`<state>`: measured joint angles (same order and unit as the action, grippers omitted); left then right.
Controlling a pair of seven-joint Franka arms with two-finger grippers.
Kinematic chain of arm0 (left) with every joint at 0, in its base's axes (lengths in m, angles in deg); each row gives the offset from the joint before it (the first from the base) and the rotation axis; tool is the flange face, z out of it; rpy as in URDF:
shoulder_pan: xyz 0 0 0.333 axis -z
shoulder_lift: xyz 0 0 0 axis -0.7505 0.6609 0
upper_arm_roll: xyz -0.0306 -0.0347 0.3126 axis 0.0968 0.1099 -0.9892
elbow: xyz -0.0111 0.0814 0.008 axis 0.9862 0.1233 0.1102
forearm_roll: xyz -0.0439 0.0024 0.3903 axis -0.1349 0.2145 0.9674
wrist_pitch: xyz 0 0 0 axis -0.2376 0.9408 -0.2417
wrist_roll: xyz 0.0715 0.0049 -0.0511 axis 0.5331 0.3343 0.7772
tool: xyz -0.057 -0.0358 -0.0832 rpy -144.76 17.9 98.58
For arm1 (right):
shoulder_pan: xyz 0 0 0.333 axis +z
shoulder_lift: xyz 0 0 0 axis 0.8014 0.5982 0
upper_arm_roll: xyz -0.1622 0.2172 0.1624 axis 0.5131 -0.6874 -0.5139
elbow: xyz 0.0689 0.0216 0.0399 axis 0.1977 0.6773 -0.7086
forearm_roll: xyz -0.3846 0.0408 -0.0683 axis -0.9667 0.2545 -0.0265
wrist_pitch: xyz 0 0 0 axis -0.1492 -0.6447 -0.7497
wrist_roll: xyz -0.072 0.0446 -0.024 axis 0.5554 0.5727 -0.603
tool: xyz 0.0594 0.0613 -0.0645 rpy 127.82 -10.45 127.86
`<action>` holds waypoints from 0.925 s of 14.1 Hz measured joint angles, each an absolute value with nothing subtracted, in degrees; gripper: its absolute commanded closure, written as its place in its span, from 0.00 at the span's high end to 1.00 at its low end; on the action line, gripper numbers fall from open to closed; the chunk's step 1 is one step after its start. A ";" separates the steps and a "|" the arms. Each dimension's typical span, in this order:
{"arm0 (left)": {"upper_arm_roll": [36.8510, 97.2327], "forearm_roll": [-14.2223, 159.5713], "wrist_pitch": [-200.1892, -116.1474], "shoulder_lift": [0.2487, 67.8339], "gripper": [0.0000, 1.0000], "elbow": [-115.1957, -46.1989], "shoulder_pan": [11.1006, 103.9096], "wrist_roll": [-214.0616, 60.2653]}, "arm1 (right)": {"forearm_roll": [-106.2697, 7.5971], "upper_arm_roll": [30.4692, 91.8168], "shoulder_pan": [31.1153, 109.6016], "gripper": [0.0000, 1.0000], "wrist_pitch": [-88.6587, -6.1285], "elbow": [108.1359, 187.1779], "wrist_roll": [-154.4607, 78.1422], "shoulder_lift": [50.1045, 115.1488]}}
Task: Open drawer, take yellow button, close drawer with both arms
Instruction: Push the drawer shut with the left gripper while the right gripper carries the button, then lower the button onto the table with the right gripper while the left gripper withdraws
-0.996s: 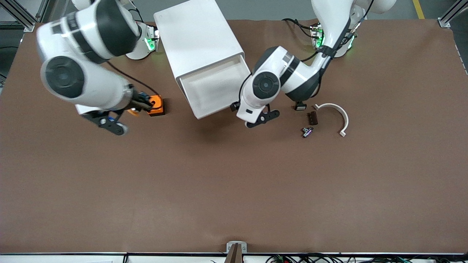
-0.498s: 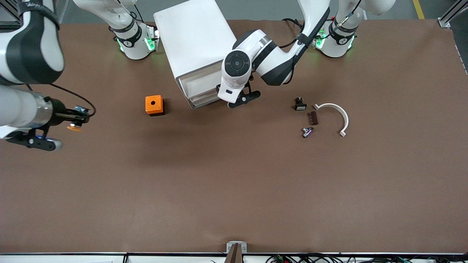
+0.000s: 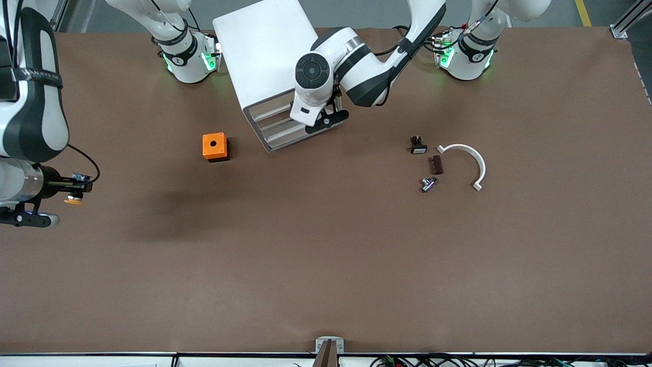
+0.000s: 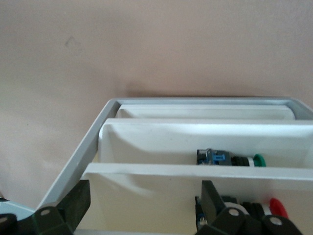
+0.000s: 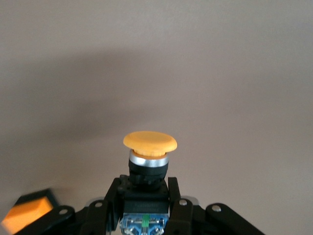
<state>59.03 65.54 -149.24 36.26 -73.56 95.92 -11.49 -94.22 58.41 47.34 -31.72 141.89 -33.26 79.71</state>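
Both arms are glossy white with black joint bands and round black joint caps, green lights glow on their bases at twelve o'clock, thin black cables trail along them, and silver screws dot the black fingers (image 5: 105,215) of the grippers.

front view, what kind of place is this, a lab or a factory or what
Most likely a robotics lab bench: two arms bolted to a brown-covered table, a white cabinet of drawers, and a few small parts laid out, such as an orange box and a curved white piece.
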 measured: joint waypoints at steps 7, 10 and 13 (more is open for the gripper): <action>58.70 68.30 -148.03 34.92 1.00 -73.17 95.35 -11.22 | -94.72 58.40 41.33 0.22 -49.81 144.62 -43.41 90.17; 58.56 73.91 -146.39 31.44 1.00 -72.93 91.03 -11.25 | -94.72 58.19 41.24 0.22 -53.33 144.60 -43.63 93.34; 58.46 78.36 -144.25 27.09 1.00 -72.66 85.41 -12.47 | -94.73 58.12 41.21 0.22 -56.23 144.59 -44.49 95.29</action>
